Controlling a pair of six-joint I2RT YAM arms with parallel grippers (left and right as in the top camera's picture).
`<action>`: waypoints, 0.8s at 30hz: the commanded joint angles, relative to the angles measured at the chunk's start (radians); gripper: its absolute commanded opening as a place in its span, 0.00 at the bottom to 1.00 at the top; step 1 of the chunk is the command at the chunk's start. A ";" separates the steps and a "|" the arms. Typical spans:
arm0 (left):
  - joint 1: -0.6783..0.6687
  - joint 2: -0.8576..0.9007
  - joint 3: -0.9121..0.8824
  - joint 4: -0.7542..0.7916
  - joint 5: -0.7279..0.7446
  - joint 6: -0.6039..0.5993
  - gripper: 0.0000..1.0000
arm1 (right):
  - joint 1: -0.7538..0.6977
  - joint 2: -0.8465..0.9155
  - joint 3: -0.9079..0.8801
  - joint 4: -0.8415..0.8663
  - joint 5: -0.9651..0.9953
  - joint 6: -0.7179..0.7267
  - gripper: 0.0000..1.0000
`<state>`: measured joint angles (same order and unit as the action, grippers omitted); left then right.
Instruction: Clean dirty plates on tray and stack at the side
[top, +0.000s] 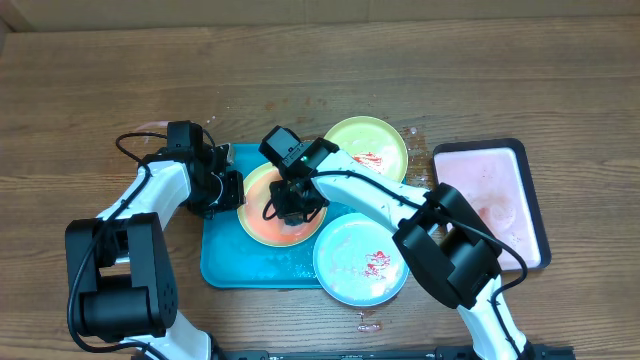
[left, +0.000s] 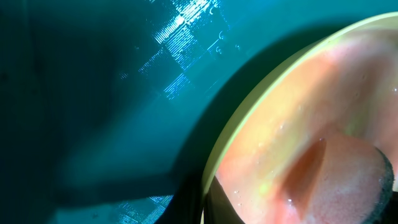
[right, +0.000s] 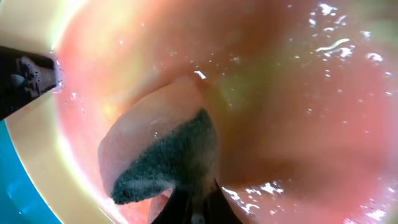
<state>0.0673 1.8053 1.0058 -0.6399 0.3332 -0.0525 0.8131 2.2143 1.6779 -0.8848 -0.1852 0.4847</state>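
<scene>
Currently both arms are over the tray, working one plate.

Right pincer: clenched on a sponge, pink body with a dark scouring face. The sponge juts out ahead of the fingertips and presses flat on the smeared plate directly beneath. In the wrist view the plate surface all round the pincer is wet, with a thin pink-orange film and bright droplets.

Left pincer: clenched, jaws closed on the near rim of the same plate, which reaches away from it toward the right pincer. Its wrist view shows teal tray floor to one side and the yellow-green rim curving past on the other, with the sponge's pink corner just beyond.

Other plates:
- Second yellow-green plate, beyond the right pincer on the far side from the left pincer, hanging over the tray's far corner; red streak on it.
- Pale blue plate, just beside the right pincer on the near side, overlapping the tray's edge; red streak on it.

Pink tray, black-rimmed, lies well apart from both pincers, out past the two spare plates on the wooden table.
</scene>
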 joint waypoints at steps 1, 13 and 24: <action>-0.002 0.040 -0.021 0.006 -0.018 -0.023 0.04 | -0.020 -0.074 0.012 -0.036 0.112 -0.024 0.04; -0.002 0.040 -0.021 0.017 -0.018 -0.027 0.04 | -0.023 -0.297 0.156 -0.143 0.270 -0.134 0.04; -0.002 -0.079 0.018 0.011 -0.018 -0.077 0.04 | -0.148 -0.466 0.164 -0.298 0.361 -0.085 0.04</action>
<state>0.0669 1.7969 1.0050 -0.6312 0.3374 -0.0788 0.7273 1.7943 1.8206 -1.1587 0.1318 0.3866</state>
